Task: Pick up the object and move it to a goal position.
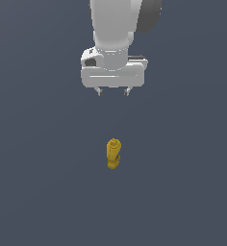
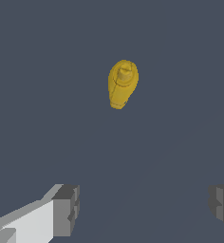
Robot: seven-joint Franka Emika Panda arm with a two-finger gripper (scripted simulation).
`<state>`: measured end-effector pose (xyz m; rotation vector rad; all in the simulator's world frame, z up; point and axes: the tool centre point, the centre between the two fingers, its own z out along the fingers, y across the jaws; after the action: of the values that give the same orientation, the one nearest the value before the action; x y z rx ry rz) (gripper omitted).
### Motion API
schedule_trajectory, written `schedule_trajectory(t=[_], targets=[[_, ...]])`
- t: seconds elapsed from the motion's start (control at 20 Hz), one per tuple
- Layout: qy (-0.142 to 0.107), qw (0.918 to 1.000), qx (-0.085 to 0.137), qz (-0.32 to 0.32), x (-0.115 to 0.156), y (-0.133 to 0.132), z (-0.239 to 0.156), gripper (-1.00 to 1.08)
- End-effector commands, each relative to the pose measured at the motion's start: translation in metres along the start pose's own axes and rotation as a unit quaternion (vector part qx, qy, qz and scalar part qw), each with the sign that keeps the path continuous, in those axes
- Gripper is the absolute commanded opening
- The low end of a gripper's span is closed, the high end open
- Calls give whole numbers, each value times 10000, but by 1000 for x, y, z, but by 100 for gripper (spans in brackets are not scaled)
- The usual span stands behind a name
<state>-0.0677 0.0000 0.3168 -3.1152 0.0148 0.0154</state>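
Observation:
The object point(image 1: 113, 153) is a small golden-yellow lumpy item with a round knob-like cap at one end. It lies on the dark grey floor near the middle of the exterior view. It also shows in the wrist view point(image 2: 122, 84), cap facing the camera. My white gripper point(image 1: 113, 91) hangs well above and behind it, not touching it. The jaws stand wide apart and hold nothing. One grey fingertip point(image 2: 66, 210) and the other show at the edge of the wrist view.
A flat dark grey floor point(image 1: 38, 192) fills both views. No other objects or containers are in sight.

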Motion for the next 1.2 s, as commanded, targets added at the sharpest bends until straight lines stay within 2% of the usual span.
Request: schedule_trajectory(t=[0.0,0.55,0.85,1.15], targets=[[0,10000,0,0,0,0,0,100],[180,9995,61,-238,10,-14,-12,100],[167,9998,54,-130,16,-13,-8,100],[148,9998,34,164,36,-11,4,100]])
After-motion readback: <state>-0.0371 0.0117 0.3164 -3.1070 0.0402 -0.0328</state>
